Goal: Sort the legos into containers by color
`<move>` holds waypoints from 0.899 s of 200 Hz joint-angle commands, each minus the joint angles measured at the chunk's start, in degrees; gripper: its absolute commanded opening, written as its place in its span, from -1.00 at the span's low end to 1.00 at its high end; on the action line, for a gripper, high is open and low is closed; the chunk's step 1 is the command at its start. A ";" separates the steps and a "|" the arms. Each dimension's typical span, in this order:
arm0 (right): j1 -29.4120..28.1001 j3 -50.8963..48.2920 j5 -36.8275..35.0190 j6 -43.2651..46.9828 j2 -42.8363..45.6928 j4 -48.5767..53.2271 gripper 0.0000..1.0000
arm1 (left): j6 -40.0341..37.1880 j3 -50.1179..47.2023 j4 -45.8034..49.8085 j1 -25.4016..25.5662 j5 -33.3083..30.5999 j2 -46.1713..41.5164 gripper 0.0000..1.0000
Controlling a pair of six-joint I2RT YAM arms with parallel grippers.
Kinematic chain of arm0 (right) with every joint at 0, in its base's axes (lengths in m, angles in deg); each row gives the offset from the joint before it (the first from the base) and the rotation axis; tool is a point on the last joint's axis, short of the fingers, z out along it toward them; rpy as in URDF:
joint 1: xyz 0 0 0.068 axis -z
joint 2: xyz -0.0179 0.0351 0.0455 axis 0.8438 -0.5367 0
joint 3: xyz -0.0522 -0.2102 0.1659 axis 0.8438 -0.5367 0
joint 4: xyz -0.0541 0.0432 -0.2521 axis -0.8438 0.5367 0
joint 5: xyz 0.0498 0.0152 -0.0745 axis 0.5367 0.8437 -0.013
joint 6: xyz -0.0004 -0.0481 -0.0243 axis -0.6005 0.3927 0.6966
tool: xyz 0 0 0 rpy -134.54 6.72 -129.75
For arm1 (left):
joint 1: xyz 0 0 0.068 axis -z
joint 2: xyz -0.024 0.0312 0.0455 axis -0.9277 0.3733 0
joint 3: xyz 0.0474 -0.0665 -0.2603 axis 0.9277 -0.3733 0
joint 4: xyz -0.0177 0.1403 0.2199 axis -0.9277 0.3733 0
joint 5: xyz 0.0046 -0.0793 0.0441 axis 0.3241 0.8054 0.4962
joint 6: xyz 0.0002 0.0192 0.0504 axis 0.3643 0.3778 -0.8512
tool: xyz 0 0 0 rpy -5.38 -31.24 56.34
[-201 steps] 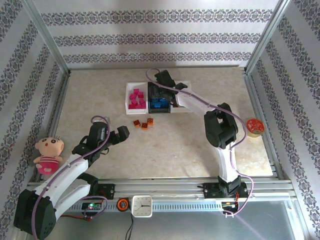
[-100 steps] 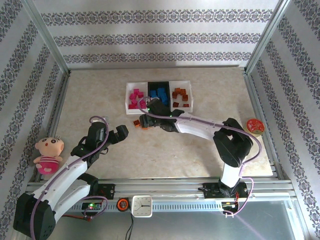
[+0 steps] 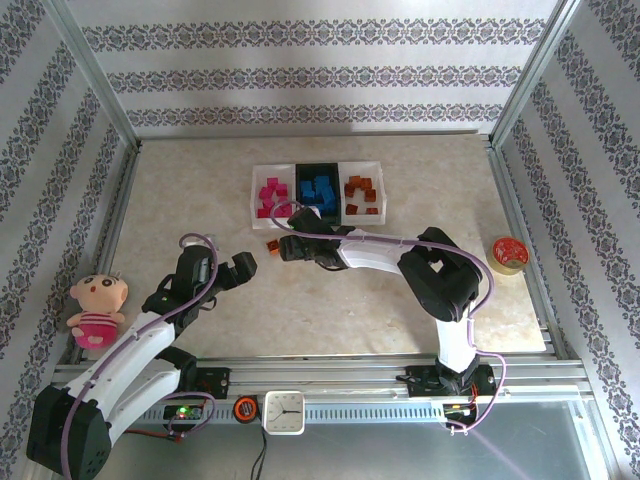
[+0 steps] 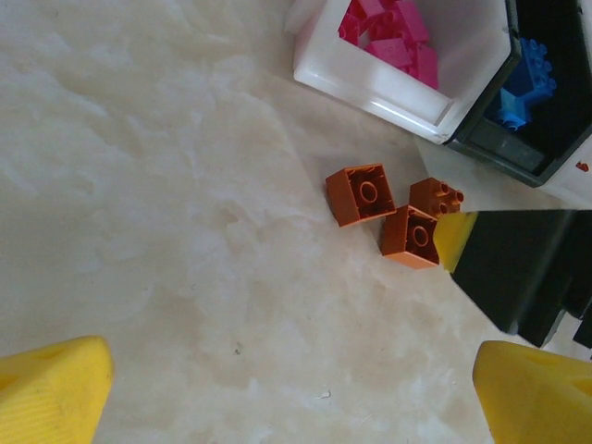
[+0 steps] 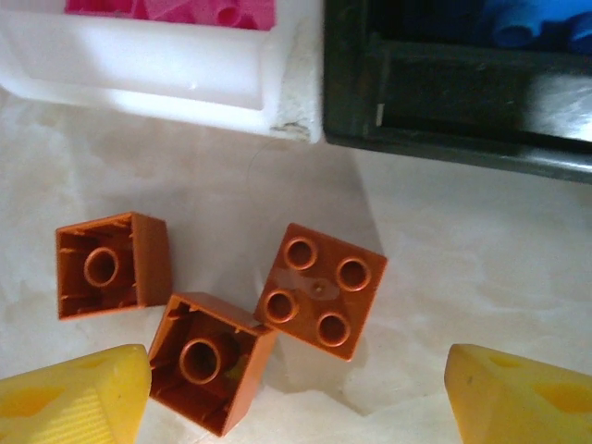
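My right pincer [image 5: 296, 412] is released, its jaws wide, and hangs over three loose orange-brown legos [image 5: 321, 289] on the table [image 3: 400, 300]. These lie just on the near side of the containers [image 3: 253, 196]. Two lie hollow side up, one studs up.

The containers stand near the middle of the table's far edge. They hold pink bricks [image 3: 270, 195] in the left bin, blue bricks [image 3: 318, 188] in the black middle bin and orange-brown ones in the right bin.

My left pincer [image 4: 296, 398] is released and empty, left of the table's centre.

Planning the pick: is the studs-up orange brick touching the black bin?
Apart. The right wrist view shows bare table between the studs-up brick and the black bin's wall.
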 commanded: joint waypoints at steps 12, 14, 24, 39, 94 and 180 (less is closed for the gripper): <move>1.19 1.69 -4.16 -2.92 -1.62 -0.33 0.63 | 0.42 -0.64 -0.95 -0.08 0.44 -0.13 0.99; 1.29 1.95 -4.04 -2.98 -1.86 -0.33 0.63 | 0.40 -0.66 -0.95 -0.09 0.44 -0.18 0.99; 1.56 2.75 -3.77 -2.92 -2.58 -0.24 0.60 | 0.42 -0.64 -0.79 -0.08 0.48 -0.03 0.99; 1.78 4.42 -3.59 -2.83 -4.08 0.71 0.55 | 0.58 -0.73 -0.78 -0.05 0.52 -0.05 0.99; 2.67 3.95 -3.45 -3.44 -5.40 2.89 0.28 | 0.71 -1.11 -1.32 -0.08 0.58 0.03 0.99; 5.44 -11.39 -2.65 0.76 7.39 -1.02 -0.43 | -1.90 0.91 -1.73 -0.02 2.61 3.53 0.99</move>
